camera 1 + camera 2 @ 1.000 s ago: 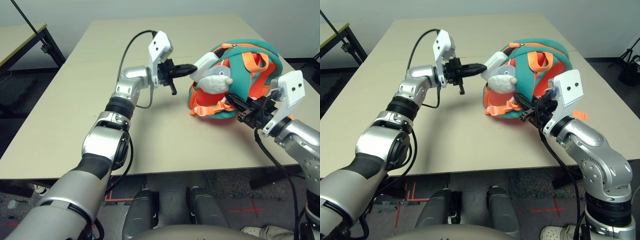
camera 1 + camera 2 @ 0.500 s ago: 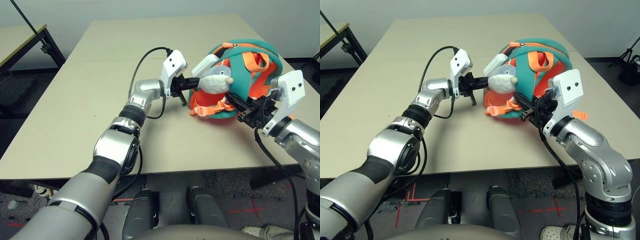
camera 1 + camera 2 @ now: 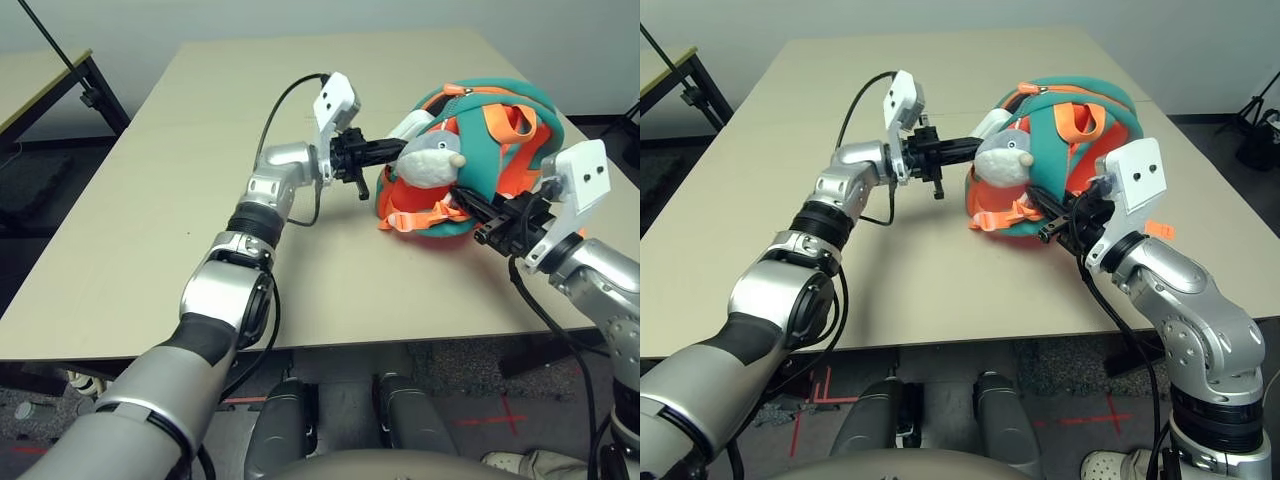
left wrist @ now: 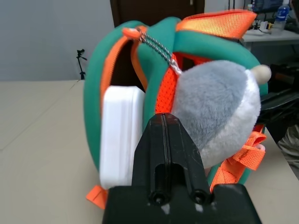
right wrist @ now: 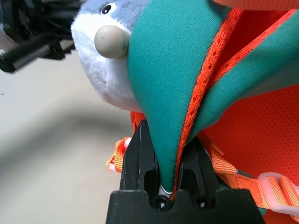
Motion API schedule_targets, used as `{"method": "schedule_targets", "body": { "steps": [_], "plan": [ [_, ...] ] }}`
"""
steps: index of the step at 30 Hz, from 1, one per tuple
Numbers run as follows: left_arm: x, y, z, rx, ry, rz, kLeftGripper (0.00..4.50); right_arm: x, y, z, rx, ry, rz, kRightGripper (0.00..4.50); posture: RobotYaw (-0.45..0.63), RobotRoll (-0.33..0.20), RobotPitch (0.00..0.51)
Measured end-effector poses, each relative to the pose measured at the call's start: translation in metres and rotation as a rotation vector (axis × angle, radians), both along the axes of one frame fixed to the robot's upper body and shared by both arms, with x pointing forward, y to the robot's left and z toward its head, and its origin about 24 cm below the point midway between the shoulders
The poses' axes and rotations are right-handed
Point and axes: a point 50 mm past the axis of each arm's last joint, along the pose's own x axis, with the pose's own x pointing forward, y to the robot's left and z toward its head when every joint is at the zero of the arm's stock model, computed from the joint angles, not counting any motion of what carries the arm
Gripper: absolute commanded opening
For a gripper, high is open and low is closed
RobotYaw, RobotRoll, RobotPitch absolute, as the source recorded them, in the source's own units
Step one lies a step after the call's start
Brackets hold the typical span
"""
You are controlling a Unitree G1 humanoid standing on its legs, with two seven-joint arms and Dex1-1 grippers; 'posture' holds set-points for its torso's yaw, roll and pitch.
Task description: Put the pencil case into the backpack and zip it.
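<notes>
The orange and teal backpack (image 3: 500, 140) lies on the tan table (image 3: 170, 210) at the right, its grey-white plush charm (image 3: 432, 158) facing me. The white pencil case (image 4: 119, 135) stands in the backpack's open mouth with its end sticking out beside the plush. My left gripper (image 3: 392, 150) is shut with nothing in it, its tips against the plush next to the pencil case (image 3: 410, 126). My right gripper (image 5: 173, 158) is shut on the backpack's teal edge with orange trim, at the near right side (image 3: 467, 198).
Orange straps (image 3: 425, 215) trail from the backpack's near side onto the table. Bare tabletop stretches to the left and toward me. A second table (image 3: 40, 75) stands at the back left.
My left gripper has moved right, from the pencil case's outer end to further in against the plush and the pencil case. Less of the pencil case shows outside the backpack. The right arm has not moved.
</notes>
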Motion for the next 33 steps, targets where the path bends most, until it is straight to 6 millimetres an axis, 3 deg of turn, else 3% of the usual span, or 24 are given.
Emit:
{"method": "schedule_targets", "body": {
  "steps": [9,17,33],
  "plan": [
    [0.004,0.021,0.001,0.021,-0.010,0.085,0.00,0.001,0.001,0.000,-0.003,0.002,0.002,0.15,-0.13,0.000,0.048],
    [0.007,0.007,-0.014,0.016,0.023,0.109,0.00,0.002,0.002,-0.001,-0.007,0.003,0.005,0.15,-0.16,0.000,0.053],
    [0.013,-0.011,-0.024,0.027,0.040,0.160,0.00,-0.004,0.001,-0.003,-0.009,0.002,-0.012,0.15,-0.18,0.000,0.053]
  ]
}}
